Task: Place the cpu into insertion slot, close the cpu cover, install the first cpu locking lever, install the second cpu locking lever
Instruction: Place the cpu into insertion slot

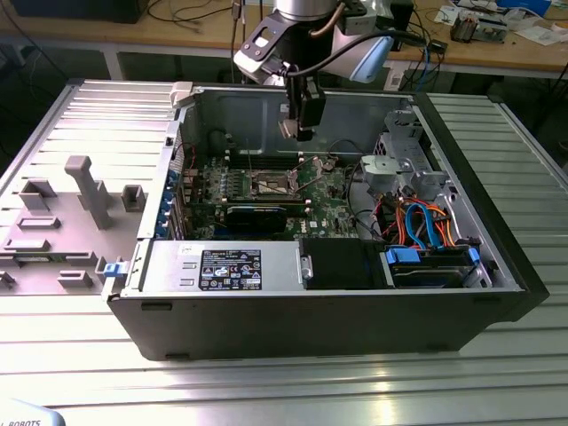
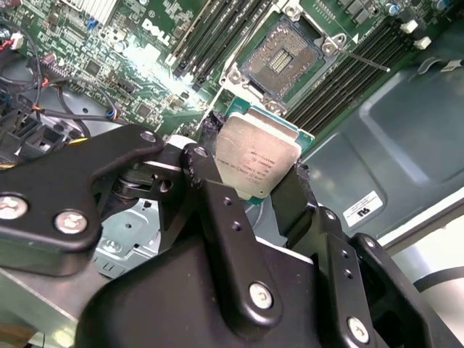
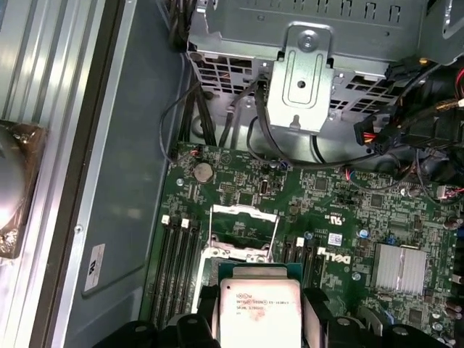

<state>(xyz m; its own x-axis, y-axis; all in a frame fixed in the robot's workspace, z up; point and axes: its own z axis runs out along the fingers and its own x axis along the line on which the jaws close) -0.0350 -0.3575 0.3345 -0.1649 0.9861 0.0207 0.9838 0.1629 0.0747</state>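
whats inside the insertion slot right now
No chip: the insertion slot shows its bare dark centre. The cpu hangs apart from it, held in the gripper. In the first wrist view the cpu covers part of the slot.

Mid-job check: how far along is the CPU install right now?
Done: the cpu is picked up, clamped in the gripper above the motherboard. In hand: it hangs short of the insertion slot, whose dark centre is bare. Not yet done: seating it, closing the cpu cover, which looks raised, and both locking levers.
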